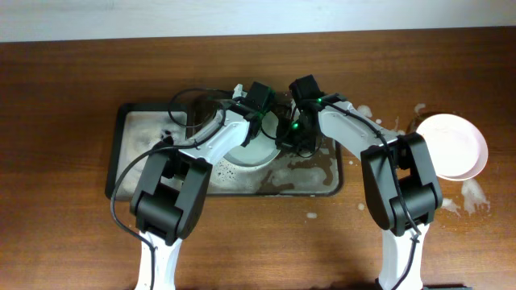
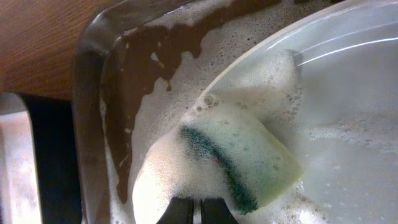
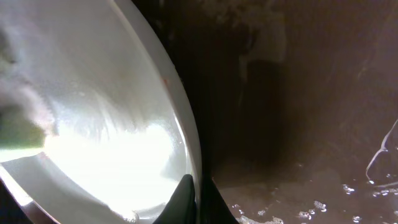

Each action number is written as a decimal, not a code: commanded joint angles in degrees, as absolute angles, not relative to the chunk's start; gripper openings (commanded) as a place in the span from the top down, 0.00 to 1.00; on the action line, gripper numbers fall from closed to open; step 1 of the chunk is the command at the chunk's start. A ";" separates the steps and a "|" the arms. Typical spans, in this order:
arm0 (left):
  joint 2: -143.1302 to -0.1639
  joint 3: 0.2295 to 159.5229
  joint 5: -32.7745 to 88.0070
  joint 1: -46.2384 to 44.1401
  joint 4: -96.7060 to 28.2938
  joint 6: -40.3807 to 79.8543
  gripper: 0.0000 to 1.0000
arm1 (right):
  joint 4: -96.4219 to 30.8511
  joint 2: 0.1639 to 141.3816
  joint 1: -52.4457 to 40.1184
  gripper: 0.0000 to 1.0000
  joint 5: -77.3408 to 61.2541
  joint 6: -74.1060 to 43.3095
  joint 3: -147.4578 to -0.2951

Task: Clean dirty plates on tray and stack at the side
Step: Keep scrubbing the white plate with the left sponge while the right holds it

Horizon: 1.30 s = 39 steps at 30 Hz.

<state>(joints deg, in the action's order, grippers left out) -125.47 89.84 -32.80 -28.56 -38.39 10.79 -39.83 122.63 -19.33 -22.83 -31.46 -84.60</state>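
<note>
The soapy dark tray [image 1: 117, 153] lies mid-table. A white plate [image 1: 254, 153] is in it, lying nearly flat. My left gripper [image 1: 262, 121] is shut on a foamy green sponge [image 2: 249, 162], which is pressed against the plate's face [image 2: 348, 93]; the fingers [image 2: 198, 211] show at the bottom of the left wrist view. My right gripper [image 1: 294, 133] is shut on the plate's rim, and its fingers [image 3: 198, 199] pinch the edge of the plate [image 3: 112, 124]. The sponge [image 3: 15, 130] shows at the far left of the right wrist view. Clean white plates [image 1: 451, 145] are stacked at the right side.
Foam and brown water cover the tray floor [image 2: 155, 74] [image 3: 311, 124]. Soap puddles [image 1: 476, 197] lie on the wooden table round the stacked plates. A dark object [image 2: 43, 155] sits just outside the tray's rim [image 2: 87, 93].
</note>
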 commanded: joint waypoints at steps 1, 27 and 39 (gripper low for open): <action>-116.03 91.57 -37.67 -26.11 -38.22 12.40 1.00 | -41.60 124.03 -18.70 0.96 -18.68 -30.46 -83.53; -119.04 73.17 1.23 -21.04 -22.55 -4.58 1.00 | -41.58 124.03 -18.70 0.96 -18.92 -30.48 -83.53; -119.02 73.97 -24.71 -21.61 -12.47 -13.61 1.00 | -41.58 124.03 -18.68 0.96 -18.92 -30.46 -83.53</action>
<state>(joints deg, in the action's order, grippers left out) -117.23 73.93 -9.82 -22.26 -12.93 -12.69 -40.73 122.63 -19.07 -22.57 -31.07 -84.64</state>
